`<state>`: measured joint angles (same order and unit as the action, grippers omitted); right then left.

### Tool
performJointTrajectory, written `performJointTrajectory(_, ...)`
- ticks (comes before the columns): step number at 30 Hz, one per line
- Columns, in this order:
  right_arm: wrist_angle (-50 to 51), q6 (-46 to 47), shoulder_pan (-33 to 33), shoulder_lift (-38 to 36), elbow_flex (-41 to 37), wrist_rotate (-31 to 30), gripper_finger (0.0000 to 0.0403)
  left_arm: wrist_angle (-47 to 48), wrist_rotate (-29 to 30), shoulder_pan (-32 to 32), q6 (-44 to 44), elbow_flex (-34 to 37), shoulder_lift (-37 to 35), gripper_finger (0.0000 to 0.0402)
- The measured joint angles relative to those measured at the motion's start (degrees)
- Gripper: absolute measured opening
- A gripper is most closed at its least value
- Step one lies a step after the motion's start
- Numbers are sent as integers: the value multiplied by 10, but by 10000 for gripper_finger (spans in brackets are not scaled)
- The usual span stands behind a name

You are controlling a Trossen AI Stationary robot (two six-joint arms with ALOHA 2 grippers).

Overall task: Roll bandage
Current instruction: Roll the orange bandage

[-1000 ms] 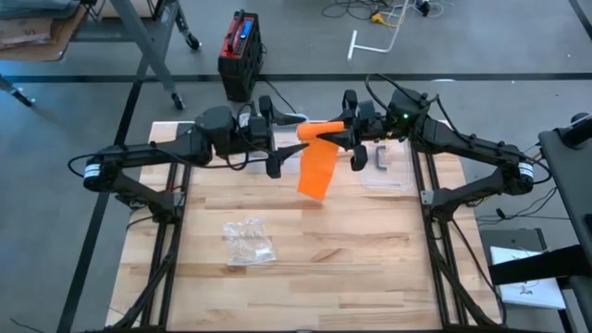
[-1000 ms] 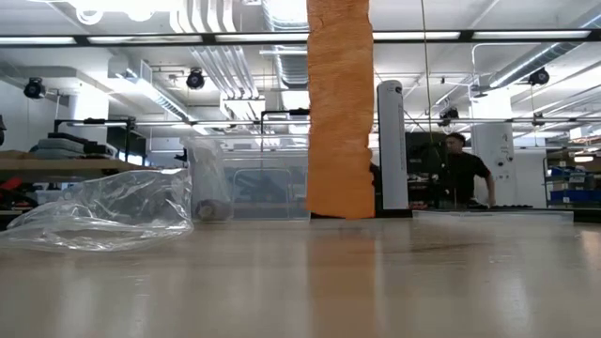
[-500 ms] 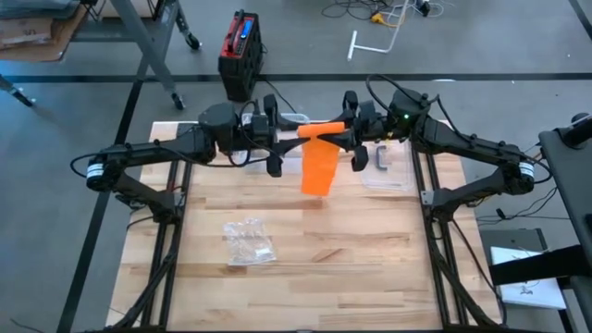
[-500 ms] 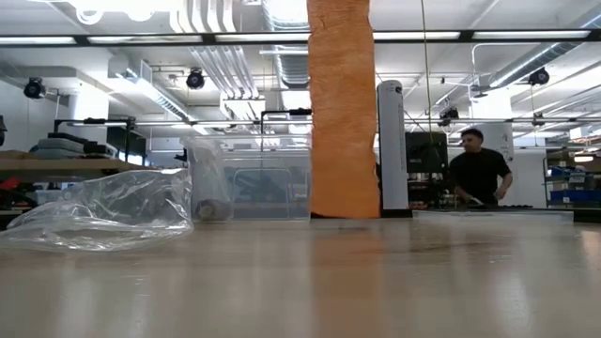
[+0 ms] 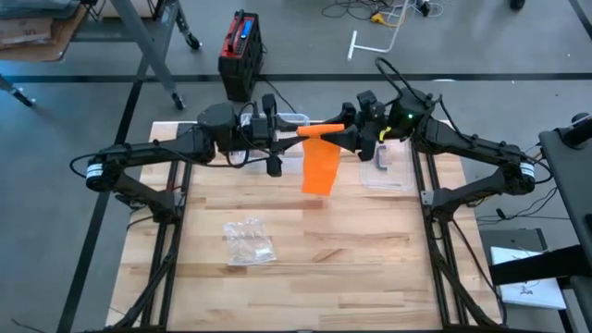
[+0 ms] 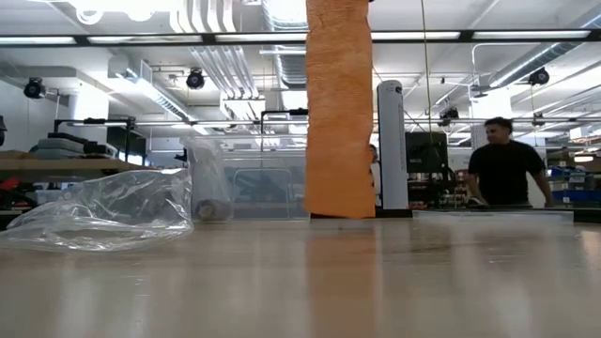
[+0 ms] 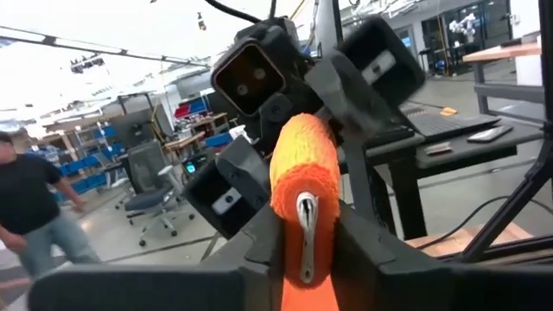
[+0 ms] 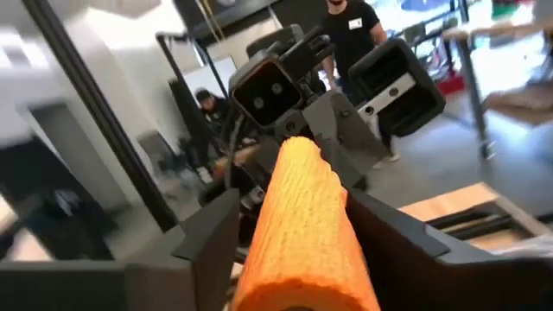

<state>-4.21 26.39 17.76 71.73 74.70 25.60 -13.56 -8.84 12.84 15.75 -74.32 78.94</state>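
The orange bandage is partly wound into a roll point(image 5: 320, 129) that lies level in the air above the table's far middle, between my two grippers. Its loose tail point(image 5: 321, 169) hangs straight down; in the low view the tail point(image 6: 339, 108) reaches down close to the tabletop. My left gripper point(image 5: 294, 132) is shut on the roll's left end, where its flattened whitish core shows. My right gripper point(image 5: 350, 132) is open, its fingers point(image 8: 212, 229) on either side of the roll's right end point(image 8: 302, 207). My left gripper pinches the left end of the roll point(image 7: 298, 173) between its two fingers point(image 7: 354, 246). It comes in level from the table's left, and the fingers lie along the roll. The roll is lifted clear and level, with the tail slack below it. My right gripper's one finger lies close beside the roll; whether it touches, I cannot tell.
A crumpled clear plastic bag point(image 5: 248, 242) lies on the table's near left, also seen in the low view point(image 6: 108, 211). A clear plastic box lid with a grey piece point(image 5: 381, 159) lies at the far right. A person point(image 6: 505, 169) stands in the room behind.
My right gripper has rolled about its own axis. The bandage's tail, slanting toward the left before, now hangs straight below the roll.
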Motion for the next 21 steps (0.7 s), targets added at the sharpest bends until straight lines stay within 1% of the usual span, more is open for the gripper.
performJointTrajectory(2, -6, 46, 0, 0, 0, 1, 228, 1, 2, -1, 11, 0, 0, 67)
performJointTrajectory(4, -7, 82, 0, 0, 0, 1, 245, 5, 2, -1, 28, 0, 0, 66)
performJointTrajectory(6, -3, 103, 0, 0, 0, 1, 258, 14, 2, -1, 42, 0, -1, 55)
performJointTrajectory(9, 5, 106, 0, -4, 0, 1, 271, 18, -6, -1, 48, 0, -2, 37)
performJointTrajectory(12, 9, 110, 0, -5, 0, 3, 279, 19, -10, -1, 52, 0, -3, 33)
performJointTrajectory(15, 9, 129, 0, -7, 0, 1, 281, 19, -10, -1, 63, 0, -4, 45)
performJointTrajectory(18, 4, 136, 0, -6, 0, -1, 279, 15, -9, -1, 66, 0, -3, 54)
performJointTrajectory(21, 5, 125, 0, -5, 0, -2, 275, 12, -7, -1, 66, 0, -3, 52)
